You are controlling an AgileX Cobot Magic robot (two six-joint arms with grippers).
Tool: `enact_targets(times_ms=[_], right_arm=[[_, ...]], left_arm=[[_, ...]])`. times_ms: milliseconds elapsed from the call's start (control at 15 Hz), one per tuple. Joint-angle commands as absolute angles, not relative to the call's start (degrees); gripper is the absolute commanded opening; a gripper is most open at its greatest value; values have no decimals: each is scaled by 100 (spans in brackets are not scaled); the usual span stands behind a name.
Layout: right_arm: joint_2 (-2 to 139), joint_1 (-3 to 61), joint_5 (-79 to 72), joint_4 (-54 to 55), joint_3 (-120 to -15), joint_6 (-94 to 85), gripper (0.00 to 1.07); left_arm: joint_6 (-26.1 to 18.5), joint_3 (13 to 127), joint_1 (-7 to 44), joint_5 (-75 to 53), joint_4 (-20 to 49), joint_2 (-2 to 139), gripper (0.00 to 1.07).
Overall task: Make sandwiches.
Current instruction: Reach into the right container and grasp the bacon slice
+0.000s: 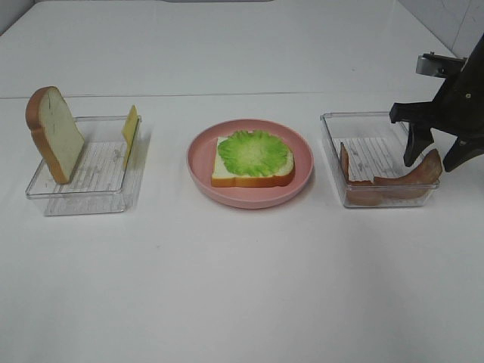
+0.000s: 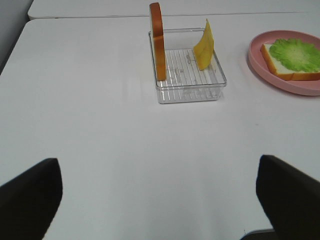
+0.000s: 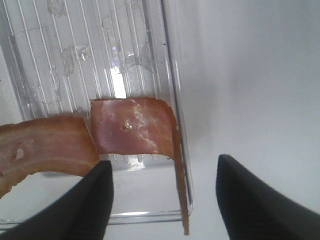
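Sandwich so far: one bread slice [image 1: 227, 175] lies flat on the pink plate [image 1: 249, 201] in the middle of the surface [image 1: 242, 287], with ruffled lettuce [image 1: 253, 153] on top.
Spare parts: a second bread slice [image 1: 57, 136] stands on edge in the left tray [image 1: 83, 200]. The cheese slice [image 1: 130, 134] leans against that tray's plate-side wall.
Bacon: the reddish strips [image 1: 393, 181] lie in the right tray [image 1: 333, 151]. One end curls up along its outer wall.
Likely handling: thin, light and floppy, so it should droop once lifted. The glossy face may slip.
Where to grip: the raised curl by the wall looks easiest, since both faces are free there. The flat parts hug the ribbed floor.
Right claw [image 1: 432, 157]: partly open and empty. It hangs over the tray's outer side with the wall and the curled strip between its two fingers. I see no contact with either.
Left claw [image 2: 160, 200]: wide open and holding nothing. It sits above bare surface, well apart from the left tray.
Risk: closing on the clear wall together with the bacon.
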State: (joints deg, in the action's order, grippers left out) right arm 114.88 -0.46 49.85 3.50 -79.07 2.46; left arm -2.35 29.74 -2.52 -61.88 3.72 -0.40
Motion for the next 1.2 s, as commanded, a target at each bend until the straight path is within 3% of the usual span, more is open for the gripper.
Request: enact_targets(times_ms=[67,200,533,667,800,933,1200], right_arm=[[11516,-74,5031,269,-7890,195,49],[11516,-74,5031,264,-7890,195,41],[11516,-69,5071,258,-7890,172,40],[11516,-69,5071,258,-7890,172,34],[11516,-69,5065,155,-7890,172,12],[11516,-69,5065,0,-7890,189,0],[11453,-69,5088,-52,-7895,189,0]], left_arm=[[-235,2962,-218,-6131,407,-120,98],[-235,2962,-218,-6131,407,-120,98],[-235,2962,-218,-6131,407,-120,98],[-235,2962,-218,-6131,407,-120,98],[-235,2962,-218,-6131,407,-120,98],[-235,2962,-218,-6131,407,-120,98],[-235,2962,-218,-6131,407,-120,98]])
